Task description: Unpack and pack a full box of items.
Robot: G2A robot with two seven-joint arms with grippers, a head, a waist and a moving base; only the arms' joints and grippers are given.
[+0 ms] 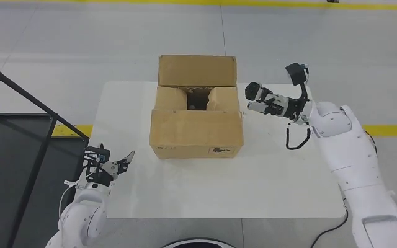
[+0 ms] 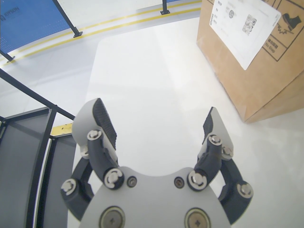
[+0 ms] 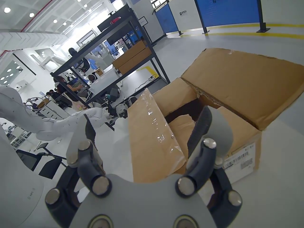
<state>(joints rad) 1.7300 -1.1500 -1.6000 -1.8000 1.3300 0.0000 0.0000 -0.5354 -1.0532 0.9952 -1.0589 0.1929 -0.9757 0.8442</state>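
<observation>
Starting at the near left corner of the table (image 1: 279,186), we see the left gripper (image 2: 155,110) with its fingers spread wide and nothing between them. It hangs over bare white surface, well apart from the box (image 1: 195,139). Beside this corner, off the table, stands a dark metal frame (image 1: 31,142), so the room on that side is narrow.

The cardboard box sits in the middle of the table, with a white label (image 2: 244,24) on its left wall. Its near flap (image 1: 195,121) lies folded over the top, and the two side flaps are turned inward. Between them a dark opening (image 1: 198,99) stays; what is inside we cannot tell. The far flap (image 1: 197,70) is thrown back and reaches past the far edge of the table.

The right gripper (image 1: 252,99) is just beside the right side of the box, about at the level of its top, also spread and holding nothing. A wide bare strip of table runs in front of the box, and smaller strips at both sides.
</observation>
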